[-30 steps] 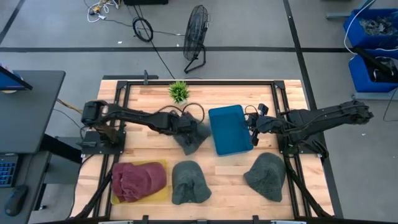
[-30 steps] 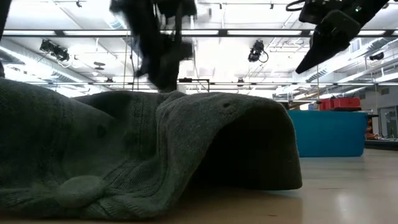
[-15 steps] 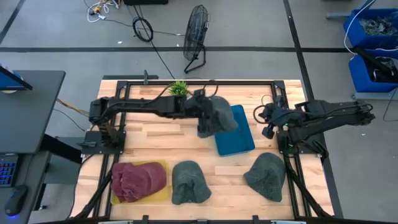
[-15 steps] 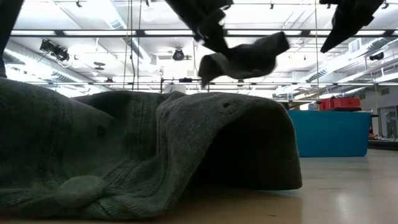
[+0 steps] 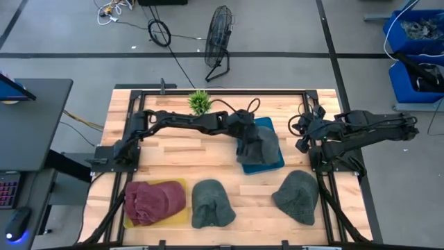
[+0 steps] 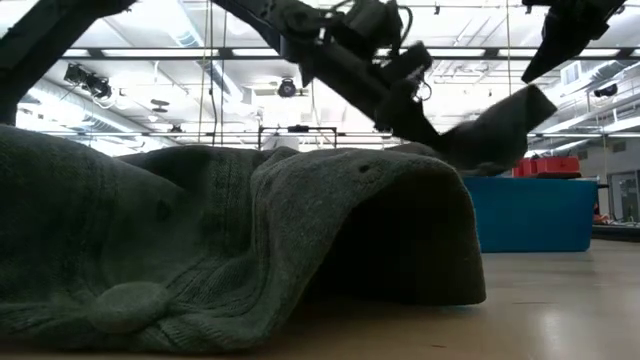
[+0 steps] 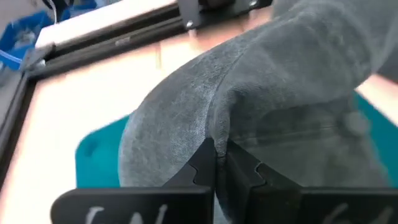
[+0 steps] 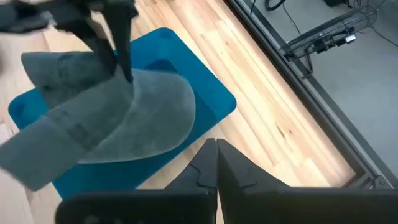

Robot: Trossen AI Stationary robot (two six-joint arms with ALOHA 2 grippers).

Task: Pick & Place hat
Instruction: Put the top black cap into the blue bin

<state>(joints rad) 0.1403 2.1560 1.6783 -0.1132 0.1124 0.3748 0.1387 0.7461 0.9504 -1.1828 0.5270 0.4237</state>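
Note:
My left gripper [image 5: 244,137] reaches over the blue tray [image 5: 270,126] and is shut on a grey cap [image 5: 261,147]. The cap also shows in the low view [image 6: 495,130] and the right wrist view [image 8: 124,118]. My right gripper [image 5: 303,136] is shut and empty, raised beside the tray's right side. A dark red hat [image 5: 154,201] lies on a yellow mat [image 5: 177,217] near the table's near edge. Beside it lie a dark green hat [image 5: 211,203] and a grey-green hat [image 5: 298,196]. My left gripper pinches a fold of the cap's crown [image 7: 214,134] between its two fingers. The fingers come from above, slanting toward the table's right edge. The cap hangs below them over the blue tray, brim toward the right; whether its lower edge touches the tray I cannot tell.
A small green plant [image 5: 200,102] stands at the table's far edge. Black frame rails [image 5: 311,118] run along the table's sides. Bare wood [image 5: 180,153] lies left of the tray. The dark green hat fills the low view's foreground [image 6: 200,250].
My left gripper has lifted the grey cap from the table left of the tray, swung it up and toward the right edge, then come down over the blue tray. The cap now hangs over the tray. My right gripper has drawn back from the tray toward the right edge.

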